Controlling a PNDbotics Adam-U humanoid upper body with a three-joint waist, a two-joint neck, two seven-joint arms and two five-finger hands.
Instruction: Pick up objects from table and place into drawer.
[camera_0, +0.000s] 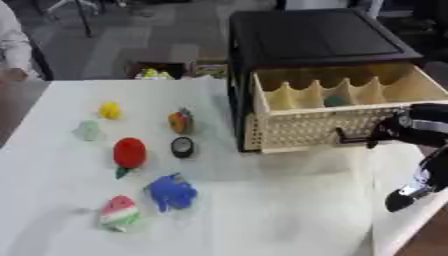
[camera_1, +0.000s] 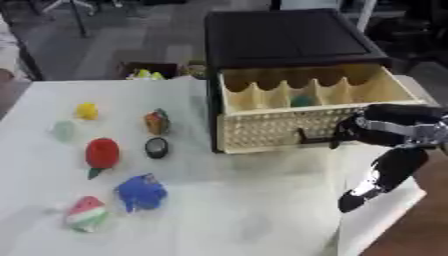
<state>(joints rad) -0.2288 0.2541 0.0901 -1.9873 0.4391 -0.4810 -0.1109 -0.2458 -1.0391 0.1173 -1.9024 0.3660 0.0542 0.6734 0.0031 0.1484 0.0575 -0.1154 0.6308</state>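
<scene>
White cloth covers the table (camera_0: 262, 210), and a black cabinet (camera_0: 306, 35) stands at its far right with its cream woven drawer (camera_0: 306, 125) pulled out. Something small and green (camera_0: 334, 101) lies in one drawer slot. The robot's right hand (camera_1: 354, 131) is by the dark drawer handle (camera_1: 317, 137). On the left lie a yellow toy (camera_0: 109, 110), a red strawberry toy (camera_0: 129, 153), a blue toy (camera_0: 171, 192) and a watermelon slice toy (camera_0: 119, 212).

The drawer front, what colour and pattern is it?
Cream, with a woven lattice look; the drawer front shows best in the right eye view.
</scene>
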